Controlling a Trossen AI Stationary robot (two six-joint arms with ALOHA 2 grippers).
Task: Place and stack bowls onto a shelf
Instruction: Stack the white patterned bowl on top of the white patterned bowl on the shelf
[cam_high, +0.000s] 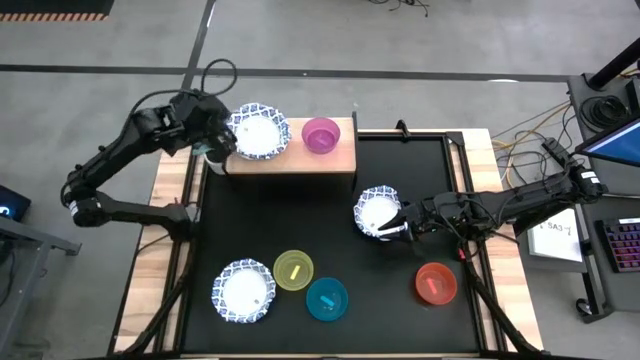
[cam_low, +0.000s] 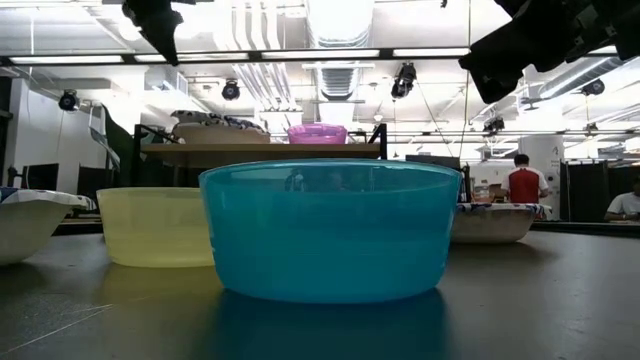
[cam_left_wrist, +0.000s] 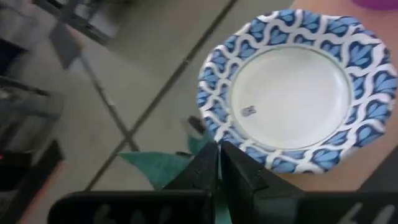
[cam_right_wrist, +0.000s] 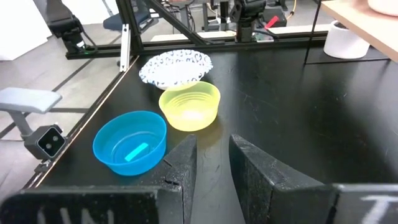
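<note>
Left gripper (cam_high: 212, 150) sitting closed, empty, beside the shelf's (cam_high: 300, 160) patterned bowl (cam_high: 258, 130) — right gripper (cam_high: 400, 222) gripping another patterned bowl (cam_high: 378, 210).

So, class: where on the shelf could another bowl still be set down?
On the shelf, only the front strip below the patterned bowl and purple bowl is bare, and it looks too narrow. The top is crowded; stacking seems likelier.

shelf (cam_high: 300, 160): light wood, back of mat | on shelf: patterned bowl (cam_high: 258, 131) at left end, purple bowl (cam_high: 321, 135) beside it, both upright | mat: patterned bowl (cam_high: 379, 211) centre-right; patterned bowl (cam_high: 243, 292) front-left; yellow-green bowl (cam_high: 293, 270), teal bowl (cam_high: 327, 299) adjacent; red bowl (cam_high: 436, 284) front-right
</note>
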